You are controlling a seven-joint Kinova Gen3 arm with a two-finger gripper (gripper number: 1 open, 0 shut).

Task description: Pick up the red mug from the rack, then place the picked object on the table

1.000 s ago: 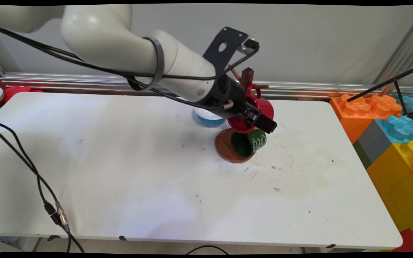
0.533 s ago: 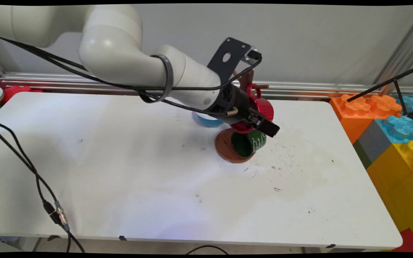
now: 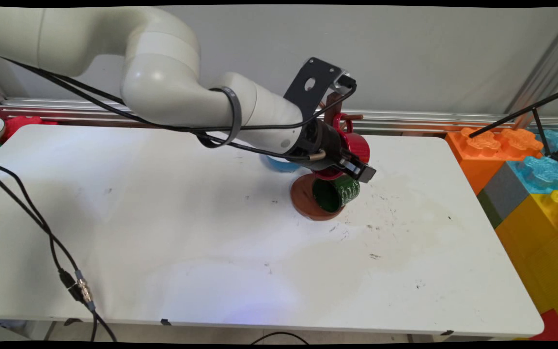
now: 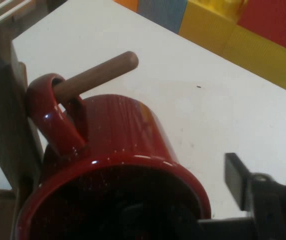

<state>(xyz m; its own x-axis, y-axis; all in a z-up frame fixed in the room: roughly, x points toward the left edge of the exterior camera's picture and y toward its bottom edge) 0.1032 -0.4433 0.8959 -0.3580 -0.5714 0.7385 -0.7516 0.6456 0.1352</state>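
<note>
Where the peg (image 4: pixel 95 76) holds it, jaws straddle the red mug's (image 4: pixel 118 150) rim.

White rounded arm (image 3: pixel 162 92), black cables (image 3: pixel 114 104), black claw (image 3: pixel 356 169)

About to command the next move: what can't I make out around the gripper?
- Gripper fingers: one reaches inside the glossy red mug, so their spacing is unclear in both views.
- Blue-and-white bowl: mostly behind the arm, main view.
- Dark wooden mug rack: post mostly hidden by arm and mug.
- Green mug: handle unseen.
</note>
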